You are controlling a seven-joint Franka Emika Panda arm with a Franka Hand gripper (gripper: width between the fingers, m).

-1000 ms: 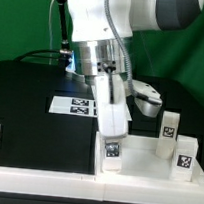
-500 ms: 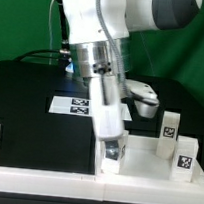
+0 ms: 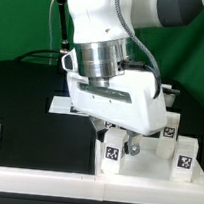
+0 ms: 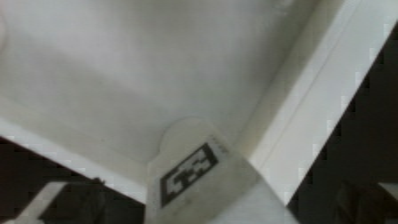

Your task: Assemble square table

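1. The gripper [image 3: 120, 135] hangs just above the near corner of the square table [image 3: 145, 166]. Its jaws stand wide and hold nothing.
2. Directly beneath it a leg block [image 3: 113, 151] stands upright in the corner of the slab, its black marker tag facing the camera. In the wrist view the same leg block [image 4: 201, 172] sits at a round corner socket beside the raised rim.
3. Two more leg blocks, one [image 3: 170, 129] farther off and one [image 3: 184, 157] nearer, stand beyond the gripper towards the exterior view's right.
4. The leg looks like light, rigid, smooth plastic that could tip or slip. The flat sides below its top seem the best hold.
5. Room is tight near the rim. Straight above the leg is open.
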